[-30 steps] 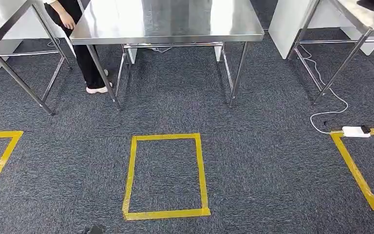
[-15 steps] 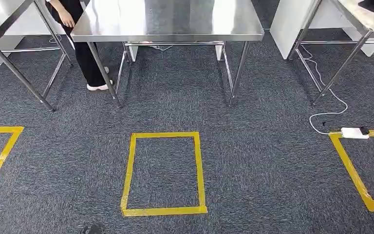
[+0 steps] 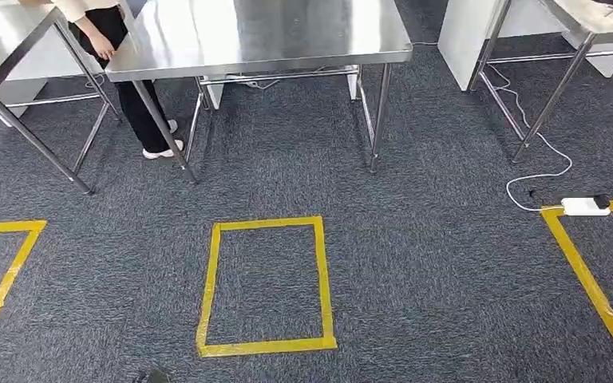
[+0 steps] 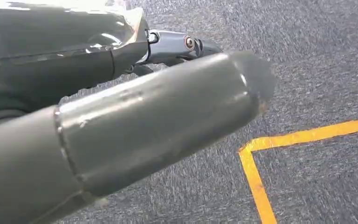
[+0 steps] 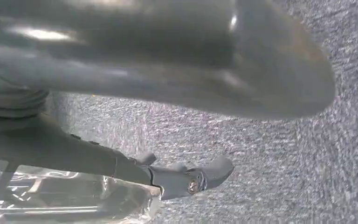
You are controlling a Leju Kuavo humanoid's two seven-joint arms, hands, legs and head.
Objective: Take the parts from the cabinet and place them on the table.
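Both hands open and empty, the steel table ahead across carpet; slippery wrap could slide free while walking.

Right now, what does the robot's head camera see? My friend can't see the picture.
A shiny metal table stands ahead on dark grey carpet, with a yellow tape rectangle on the floor in front of it. A person stands by the table's left corner, and a white power strip with a cord lies on the right.
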